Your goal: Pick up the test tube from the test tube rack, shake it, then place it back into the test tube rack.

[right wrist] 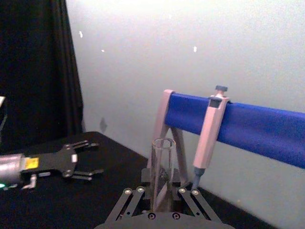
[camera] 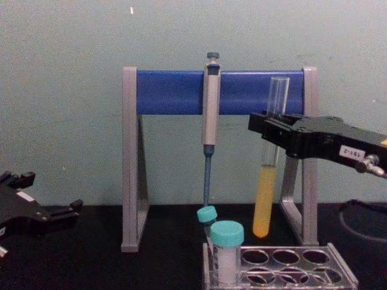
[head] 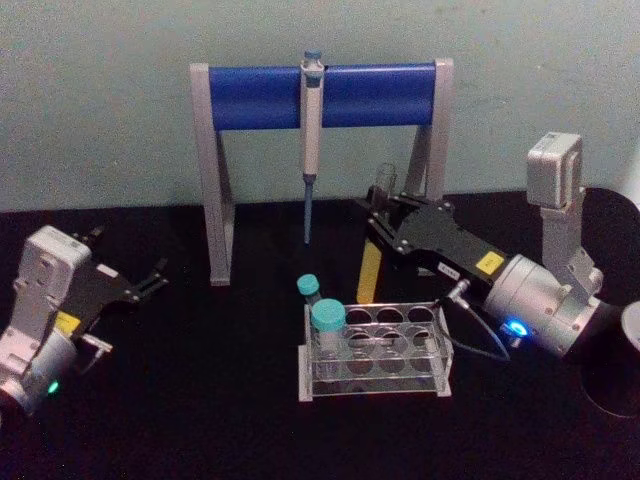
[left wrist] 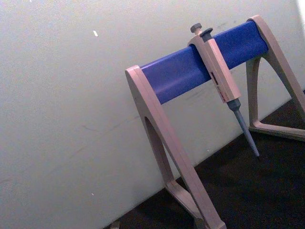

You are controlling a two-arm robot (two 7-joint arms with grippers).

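Shaking looks to be the step in hand. In the head view the right end effector (head: 379,214) pinches the test tube (head: 370,272) on its clear upper part and holds it free of the rack (head: 441,372), just behind it and above the bench (head: 200,400). The tube hangs close to upright, with yellow liquid in its lower part. Two teal-capped vials (head: 327,322) stand at the rack's left end. The left end effector (head: 153,278) waits well off to the left, fingers spread, holding nothing.

The left wrist view looks at the pipette stand (left wrist: 200,67) with the pipette (left wrist: 218,76) hanging from its blue bar.

In the right wrist view the tube's open mouth rises between the fingers, which press on the glass from both sides.

From the chest view the tube's rounded bottom hangs just above the level of the rack's top, near the stand's right leg.

The tube has no cap, so I judge the next move calls for a short, gentle shake. After that it needs lining up over an empty hole and lowering straight in.
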